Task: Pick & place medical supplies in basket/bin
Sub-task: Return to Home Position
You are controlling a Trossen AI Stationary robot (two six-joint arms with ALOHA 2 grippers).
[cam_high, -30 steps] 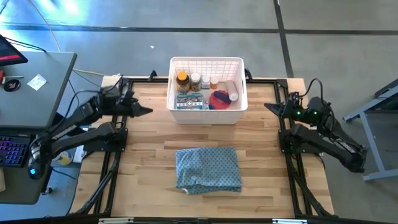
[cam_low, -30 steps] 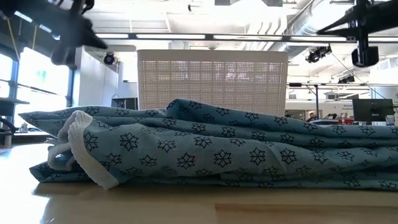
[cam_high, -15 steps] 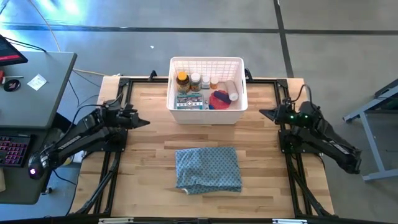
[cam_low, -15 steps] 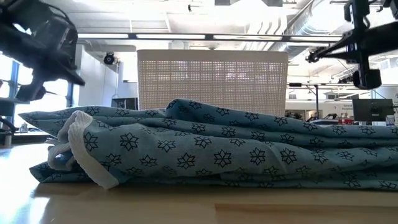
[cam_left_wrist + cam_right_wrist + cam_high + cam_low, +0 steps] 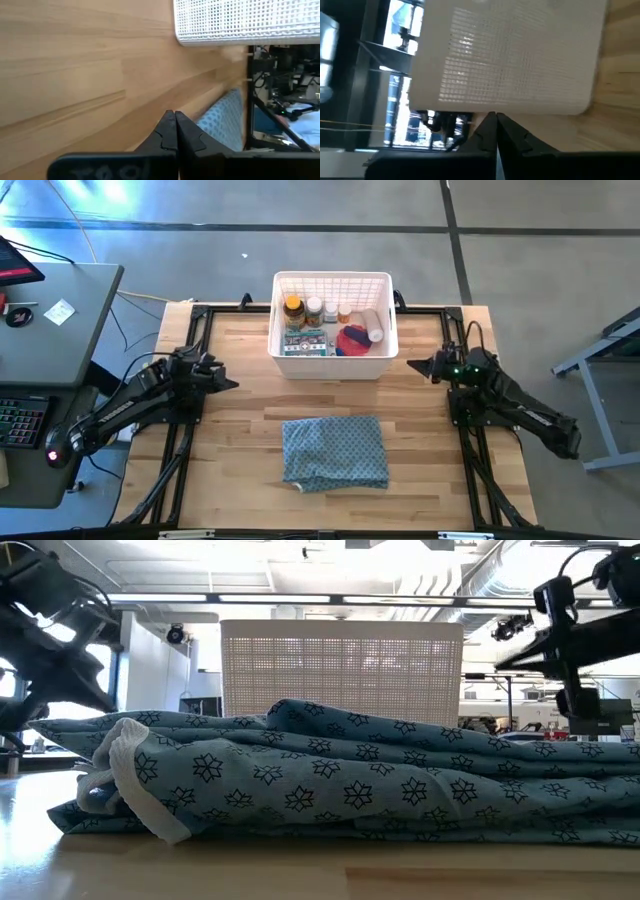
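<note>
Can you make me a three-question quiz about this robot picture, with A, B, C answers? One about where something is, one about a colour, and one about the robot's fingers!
1. Where is the blue patterned cloth?
A. Hanging from an arm
B. On the table, apart from the basket, between the two arms
C. On the floor

2. What colour is the basket?
A. Red
B. White
C. Black

3. How are the fingers of the left gripper and the right gripper?
A. Shut, holding nothing
B. Wide open
C. Squeezing a bottle

Answers:
1 B: the high view shows the cloth lying on the wood, clear of the basket, with an arm on each side.
2 B: its latticed walls are white.
3 A: each wrist view shows the two fingers pressed together with nothing between them.
</note>
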